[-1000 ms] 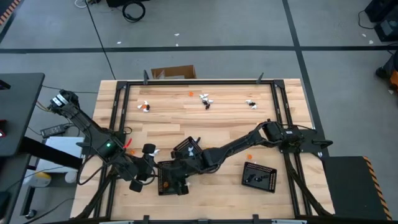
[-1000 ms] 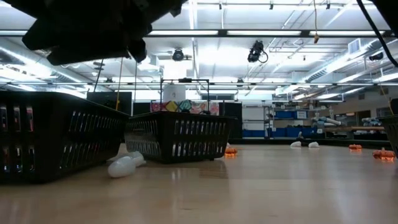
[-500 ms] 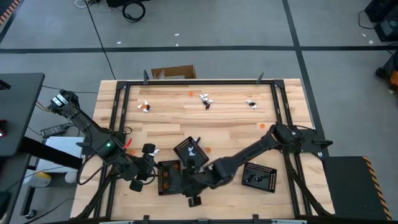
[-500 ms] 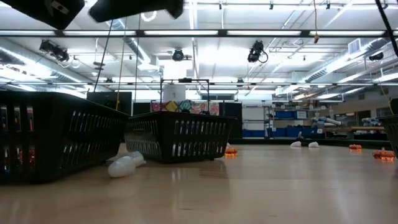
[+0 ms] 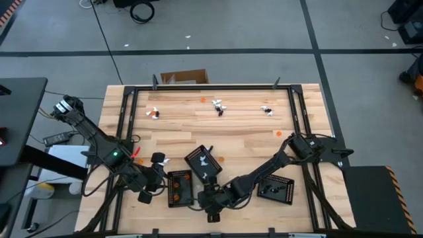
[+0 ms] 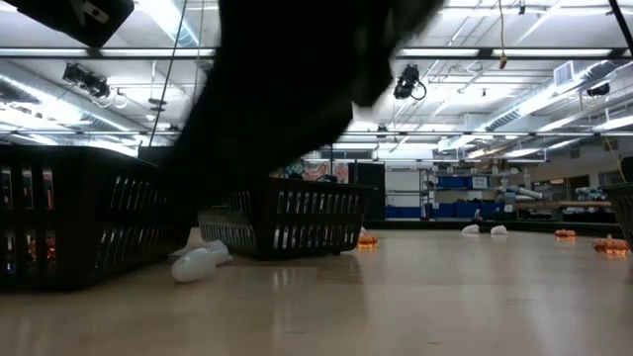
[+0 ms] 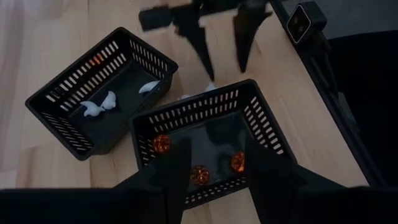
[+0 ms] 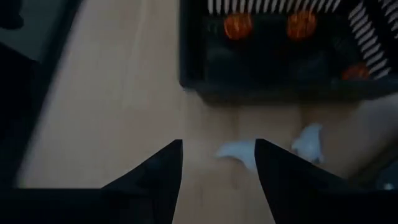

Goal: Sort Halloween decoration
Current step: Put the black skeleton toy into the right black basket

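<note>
Beside the orange-filled tray (image 5: 179, 188), right gripper (image 5: 213, 210) fingers spread empty; left gripper (image 7: 211, 177) likewise.

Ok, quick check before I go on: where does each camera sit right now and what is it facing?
High view: above the table, looking straight down on the right gripper and the left gripper.
Low view: at table-top height, looking across; a dark arm blocks the upper middle.
Left wrist view: looks past its own fingers into the tray of orange pieces.
Right wrist view: looks past its own open fingers at white pieces on the wood.
Shared: both wrist views show the orange-piece tray.
</note>
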You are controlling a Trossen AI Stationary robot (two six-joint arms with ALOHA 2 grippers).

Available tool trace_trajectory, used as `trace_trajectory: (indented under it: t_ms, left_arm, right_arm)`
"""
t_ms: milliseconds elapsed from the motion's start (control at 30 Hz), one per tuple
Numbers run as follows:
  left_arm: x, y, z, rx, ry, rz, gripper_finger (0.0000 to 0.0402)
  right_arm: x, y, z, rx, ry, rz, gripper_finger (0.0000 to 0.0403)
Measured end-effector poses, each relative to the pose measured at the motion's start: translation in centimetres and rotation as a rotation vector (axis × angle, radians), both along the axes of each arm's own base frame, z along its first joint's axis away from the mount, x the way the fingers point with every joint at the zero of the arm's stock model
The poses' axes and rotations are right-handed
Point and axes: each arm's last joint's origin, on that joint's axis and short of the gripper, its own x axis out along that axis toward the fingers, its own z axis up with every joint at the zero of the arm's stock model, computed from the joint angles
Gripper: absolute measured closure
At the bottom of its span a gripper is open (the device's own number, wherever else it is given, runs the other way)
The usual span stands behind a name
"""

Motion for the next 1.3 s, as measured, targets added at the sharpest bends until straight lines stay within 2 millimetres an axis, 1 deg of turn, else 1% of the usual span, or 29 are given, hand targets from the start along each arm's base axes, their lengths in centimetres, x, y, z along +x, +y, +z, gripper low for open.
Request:
trace_trajectory:
  t_ms: [67, 167, 267, 367, 467, 667, 800, 900, 967, 1167, 1233, 1300]
  left_arm:
    - [0.0, 0.0, 0.0, 0.008, -0.002, -0.008, 0.0246]
    - [0.0, 0.0, 0.0, 0.010, -0.002, -0.007, 0.0246]
    - [0.0, 0.1, 0.0, 0.014, -0.005, -0.004, 0.0246]
    - [0.0, 0.1, 0.0, 0.016, -0.005, -0.005, 0.0246]
    - [0.0, 0.1, 0.0, 0.017, -0.006, -0.006, 0.0246]
    - [0.0, 0.1, 0.0, 0.017, -0.005, -0.005, 0.0246]
    - [0.0, 0.1, 0.0, 0.018, -0.004, -0.005, 0.0246]
    - [0.0, 0.1, 0.0, 0.018, -0.004, -0.004, 0.0246]
    - [0.0, 0.1, 0.0, 0.017, -0.005, -0.004, 0.0246]
    - [0.0, 0.1, 0.0, 0.017, -0.005, -0.004, 0.0246]
    - [0.0, 0.1, 0.0, 0.014, -0.004, -0.001, 0.0246]
    - [0.0, 0.1, 0.0, 0.013, -0.004, -0.001, 0.0246]
  right_arm:
    - [-0.3, -0.2, -1.0, -0.004, -0.027, 0.016, 0.0198]
    - [-0.3, -0.6, -1.7, -0.002, -0.096, 0.039, 0.0197]
    - [-0.7, -0.8, -2.5, -0.043, -0.105, 0.046, 0.0193]
    - [-0.7, -0.9, -2.5, -0.064, -0.126, 0.041, 0.0190]
    - [-0.9, -1.2, -3.0, -0.072, -0.114, 0.036, 0.0190]
    - [-0.7, -1.4, -2.9, -0.077, -0.124, 0.050, 0.0190]
    - [-0.7, -0.7, -2.4, -0.116, -0.149, 0.076, 0.0193]
    - [-0.9, -0.3, -2.4, -0.129, -0.141, 0.089, 0.0193]
    - [-1.0, 0.2, -2.0, -0.150, -0.146, 0.093, 0.0193]
    - [-1.3, 2.1, -0.5, -0.207, -0.151, 0.051, 0.0194]
    - [-1.6, 2.6, -0.4, -0.195, -0.160, 0.031, 0.0195]
    - [-2.0, 2.9, -0.8, -0.184, -0.155, 0.004, 0.0195]
